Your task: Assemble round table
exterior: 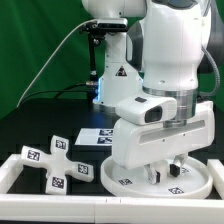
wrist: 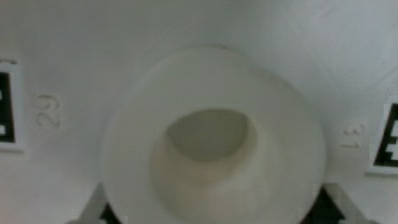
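In the wrist view a short thick white cylinder [wrist: 210, 110] fills the middle, its end face with a round hole turned to the camera. My gripper [wrist: 222, 212] is closing on it, with a dark finger on each side. Behind the cylinder lies the large round disc [wrist: 54, 60], with tags at both edges of the wrist view. In the exterior view my gripper [exterior: 165, 168] stands low over the rimmed disc [exterior: 125, 181] at the front of the exterior view's right. The cylinder is mostly hidden there by the hand. The cross-shaped foot [exterior: 55, 163] lies apart, towards the exterior view's left.
A low white border wall [exterior: 15, 170] runs along the front and the exterior view's left. The marker board [exterior: 100, 135] lies flat behind the foot. A black stand with a cable [exterior: 95, 60] rises at the back.
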Robot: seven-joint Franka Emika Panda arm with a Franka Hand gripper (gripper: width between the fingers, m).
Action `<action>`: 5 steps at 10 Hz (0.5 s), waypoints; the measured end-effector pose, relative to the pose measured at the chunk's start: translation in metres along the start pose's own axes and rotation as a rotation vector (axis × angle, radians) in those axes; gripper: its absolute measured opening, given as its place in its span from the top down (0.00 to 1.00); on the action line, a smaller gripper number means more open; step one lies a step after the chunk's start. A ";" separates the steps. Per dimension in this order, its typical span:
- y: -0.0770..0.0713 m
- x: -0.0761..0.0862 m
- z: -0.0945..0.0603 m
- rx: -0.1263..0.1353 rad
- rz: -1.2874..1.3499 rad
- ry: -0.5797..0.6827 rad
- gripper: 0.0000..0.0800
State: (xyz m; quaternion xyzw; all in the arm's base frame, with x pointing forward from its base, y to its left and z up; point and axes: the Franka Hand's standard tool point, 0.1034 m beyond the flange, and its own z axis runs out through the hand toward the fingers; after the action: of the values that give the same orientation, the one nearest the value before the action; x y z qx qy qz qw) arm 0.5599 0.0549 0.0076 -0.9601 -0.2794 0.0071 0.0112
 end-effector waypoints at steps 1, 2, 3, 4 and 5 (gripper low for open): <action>0.000 0.003 0.001 -0.001 -0.002 0.003 0.58; 0.002 0.008 0.001 -0.003 -0.002 0.008 0.58; 0.005 0.014 0.001 -0.005 -0.002 0.015 0.61; 0.008 0.023 0.000 -0.007 -0.009 0.023 0.61; 0.009 0.035 -0.002 -0.010 -0.020 0.035 0.62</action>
State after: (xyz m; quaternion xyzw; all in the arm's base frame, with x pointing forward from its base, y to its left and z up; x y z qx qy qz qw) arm 0.5941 0.0654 0.0092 -0.9572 -0.2888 -0.0113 0.0116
